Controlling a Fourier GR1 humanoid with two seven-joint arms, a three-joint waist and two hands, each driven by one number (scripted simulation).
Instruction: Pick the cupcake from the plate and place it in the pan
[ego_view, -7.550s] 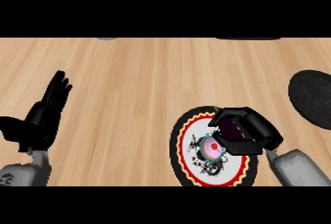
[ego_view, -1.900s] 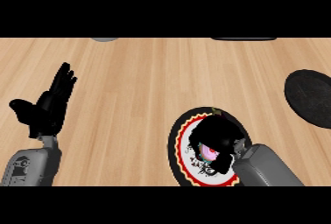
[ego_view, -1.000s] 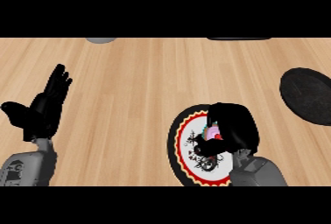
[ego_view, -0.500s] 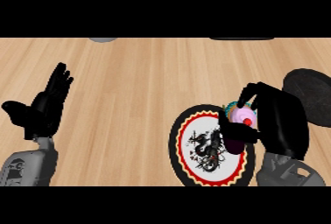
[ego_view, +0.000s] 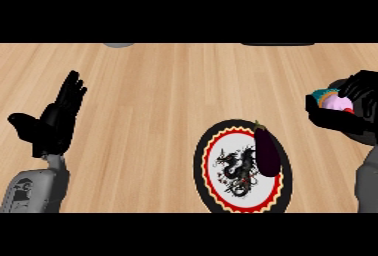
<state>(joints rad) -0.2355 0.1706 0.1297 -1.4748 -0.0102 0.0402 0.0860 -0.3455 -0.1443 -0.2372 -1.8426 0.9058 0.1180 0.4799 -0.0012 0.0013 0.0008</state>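
Mostly pale wood-plank counter (ego_view: 170, 90) fills the view. Round plate (ego_view: 201, 162) sits lower centre-right: black rim, red ring with yellow zigzag edge, white middle with a black dragon figure. Left hand (ego_view: 52, 125) rests at the view's left, fingers straight and pointing up, thumb out, holding nothing, on its grey forearm (ego_view: 33, 190). Right hand (ego_view: 336, 120) is at the right edge, up and right of the plate and clear of it, fingers and thumb curled round the cupcake (ego_view: 334, 101). Dark purple eggplant (ego_view: 266, 150) lies lengthwise on the plate's right side, stem end at the upper rim. Cupcake shows pink frosting and a teal wrapper, off the plate, held in the right hand. Pan can't be told apart from the black hand. Small grey object (ego_view: 118, 44) and a dark one (ego_view: 277, 44) are cut by the top edge
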